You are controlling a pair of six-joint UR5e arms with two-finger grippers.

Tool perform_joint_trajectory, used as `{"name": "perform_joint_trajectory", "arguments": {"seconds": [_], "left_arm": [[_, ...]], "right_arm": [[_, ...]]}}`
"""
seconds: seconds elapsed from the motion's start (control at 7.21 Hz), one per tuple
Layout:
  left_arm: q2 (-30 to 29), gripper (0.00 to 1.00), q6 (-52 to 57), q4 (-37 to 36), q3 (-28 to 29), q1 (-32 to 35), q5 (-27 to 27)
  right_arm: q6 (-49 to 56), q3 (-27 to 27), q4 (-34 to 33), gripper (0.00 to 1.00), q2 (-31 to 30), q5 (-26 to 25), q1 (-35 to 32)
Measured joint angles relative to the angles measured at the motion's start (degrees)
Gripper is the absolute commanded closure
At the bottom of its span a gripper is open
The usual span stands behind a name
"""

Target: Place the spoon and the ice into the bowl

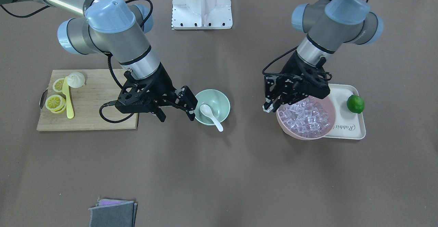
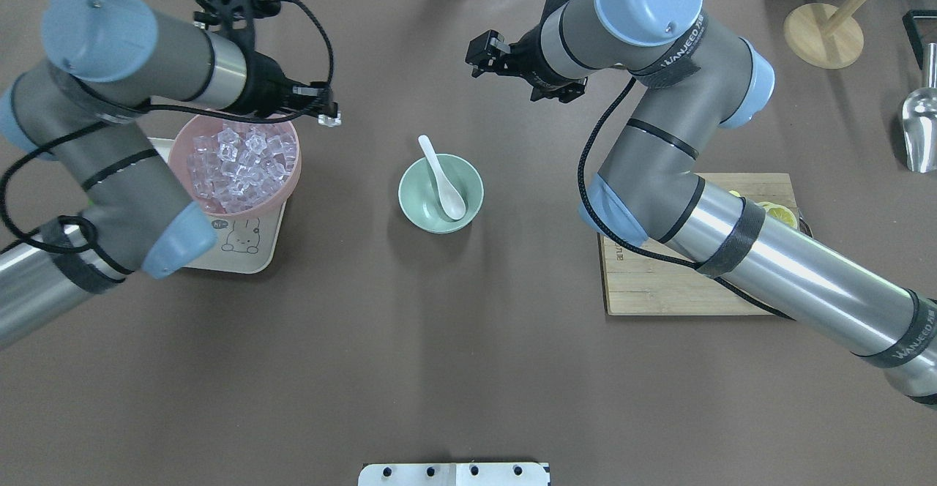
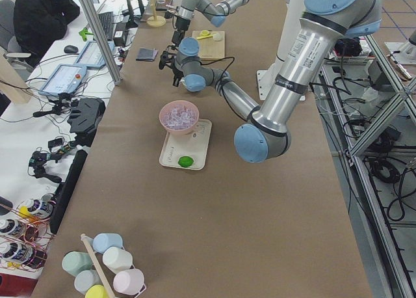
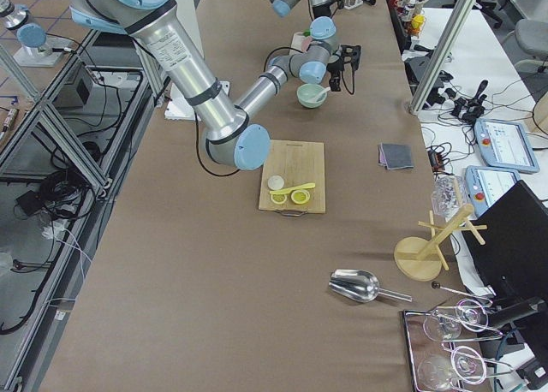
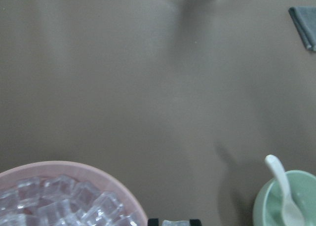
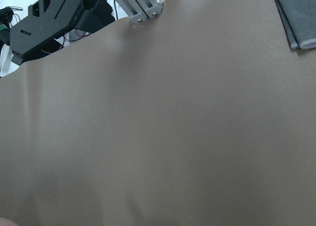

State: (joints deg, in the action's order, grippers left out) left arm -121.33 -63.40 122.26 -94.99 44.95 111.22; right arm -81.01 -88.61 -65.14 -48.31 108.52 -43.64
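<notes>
My left arm bends over the pink bowl [image 1: 301, 135]. Its end effector [image 1: 268, 108] sits just past the rim, clamped on one ice cube [image 5: 175, 222] that the wrist view's bottom edge cuts off. The remaining ice [image 1: 305, 118] fills that bowl. My right end effector [image 1: 176, 113] hangs spread and empty beside the mint bowl [image 1: 220, 96], where the spoon [image 1: 209, 114] lies with its handle over the rim.

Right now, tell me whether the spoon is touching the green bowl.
Touching. The overhead view shows the spoon with its scoop lying inside the bowl and its handle leaning out over the rim.
</notes>
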Motion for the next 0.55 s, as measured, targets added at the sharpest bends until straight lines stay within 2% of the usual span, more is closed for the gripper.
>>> {"name": "perform_joint_trajectory", "arguments": {"seconds": [0.28, 0.55], "left_arm": [[-7.30, 1.00, -4.97, 0.00, 5.81, -5.80, -7.25], [-9.51, 1.00, -6.61, 0.00, 8.04, -10.64, -12.25]], "right_arm": [[0.13, -0.05, 0.01, 0.00, -0.28, 0.27, -0.34], [0.18, -0.06, 0.02, 0.00, -0.49, 0.29, -0.51]]}}
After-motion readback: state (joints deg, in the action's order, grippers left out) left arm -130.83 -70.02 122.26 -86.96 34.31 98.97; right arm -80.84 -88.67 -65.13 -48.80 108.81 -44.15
